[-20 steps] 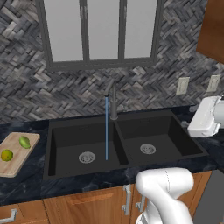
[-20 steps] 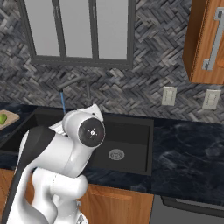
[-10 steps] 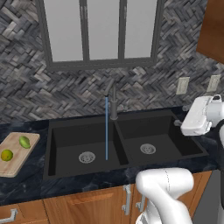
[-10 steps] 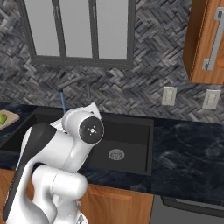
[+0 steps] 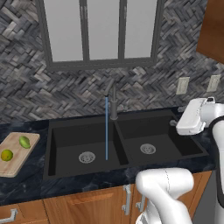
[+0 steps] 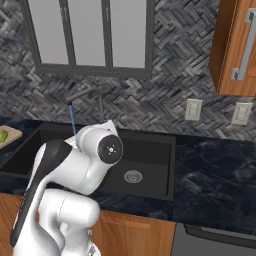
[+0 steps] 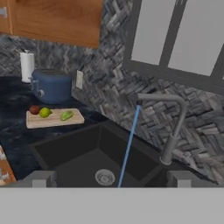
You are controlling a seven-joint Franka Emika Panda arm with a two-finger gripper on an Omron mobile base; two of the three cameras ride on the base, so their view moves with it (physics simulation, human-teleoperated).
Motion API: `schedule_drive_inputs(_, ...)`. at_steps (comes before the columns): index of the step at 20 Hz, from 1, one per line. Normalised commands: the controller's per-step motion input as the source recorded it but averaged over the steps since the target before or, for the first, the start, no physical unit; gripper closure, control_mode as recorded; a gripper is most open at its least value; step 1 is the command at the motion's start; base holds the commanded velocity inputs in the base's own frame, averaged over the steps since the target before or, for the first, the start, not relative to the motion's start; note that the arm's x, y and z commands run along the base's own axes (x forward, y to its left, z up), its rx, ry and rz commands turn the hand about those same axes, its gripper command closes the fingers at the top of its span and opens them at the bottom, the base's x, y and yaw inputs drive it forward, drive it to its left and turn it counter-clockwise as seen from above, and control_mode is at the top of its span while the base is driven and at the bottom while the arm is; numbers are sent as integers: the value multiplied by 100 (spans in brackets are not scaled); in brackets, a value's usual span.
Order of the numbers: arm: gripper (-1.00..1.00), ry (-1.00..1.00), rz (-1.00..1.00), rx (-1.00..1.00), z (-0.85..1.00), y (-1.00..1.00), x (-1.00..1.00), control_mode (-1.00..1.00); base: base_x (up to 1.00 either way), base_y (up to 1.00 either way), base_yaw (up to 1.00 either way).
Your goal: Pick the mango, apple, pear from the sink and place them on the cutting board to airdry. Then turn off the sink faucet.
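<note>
- I see a black double sink (image 5: pixel 70 151) set into a dark stone counter (image 6: pixel 215 175), below a grey window (image 5: pixel 103 33) in a grey herringbone tile wall.
- The dark grey faucet (image 5: pixel 113 98) stands behind the divider between the two basins, its spout angled over the left basin in the left base view.
- A thin blue stream of water (image 5: pixel 106 131) falls straight from the spout into the left basin, landing just beside the round silver drain (image 5: pixel 86 157).
- Both basins look free of fruit in the left base view.
- The tan cutting board (image 5: pixel 17 159) lies on the counter just left of the sink.
- In the hand view, the board (image 7: pixel 54 120) carries three fruits in a row: a small red apple (image 7: pixel 34 110) at the far end, a round yellow-green fruit (image 7: pixel 44 112) touching or nearly touching it, and a green elongated fruit (image 7: pixel 66 115) a little apart.
- In the left base view I make out two of them, the round fruit (image 5: pixel 6 155) and the elongated one (image 5: pixel 24 141).
- A blue toaster (image 7: pixel 51 86) and a paper towel roll (image 7: pixel 26 65) stand behind the board.
- My claw (image 7: pixel 111 178) hangs above the right side of the sink, its two fingertips (image 7: pixel 39 178) spread wide with nothing between them, looking across at the faucet.
- The white hand (image 5: pixel 192 116) hovers over the sink's right edge.
</note>
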Motion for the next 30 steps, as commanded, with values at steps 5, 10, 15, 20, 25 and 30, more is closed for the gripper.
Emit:
schedule_drive_inputs(5, -100, 0, 0, 5, -10, 0, 28, -100, 0, 0, 0)
schedule_drive_inputs(10, -100, 0, 0, 5, -2, 0, 27, -100, 0, 0, 0)
schedule_drive_inputs(15, -100, 0, 0, 5, -12, 0, 26, -100, 0, 0, 0)
schedule_drive_inputs(20, -100, 0, 0, 3, -7, 5, 30, -100, 0, 0, 0)
schedule_drive_inputs(25, -100, -3, 0, 0, 0, 12, 24, -100, 0, 0, 0)
schedule_drive_inputs(30, -100, -2, 0, 0, -12, 1, 15, -100, 0, 0, 0)
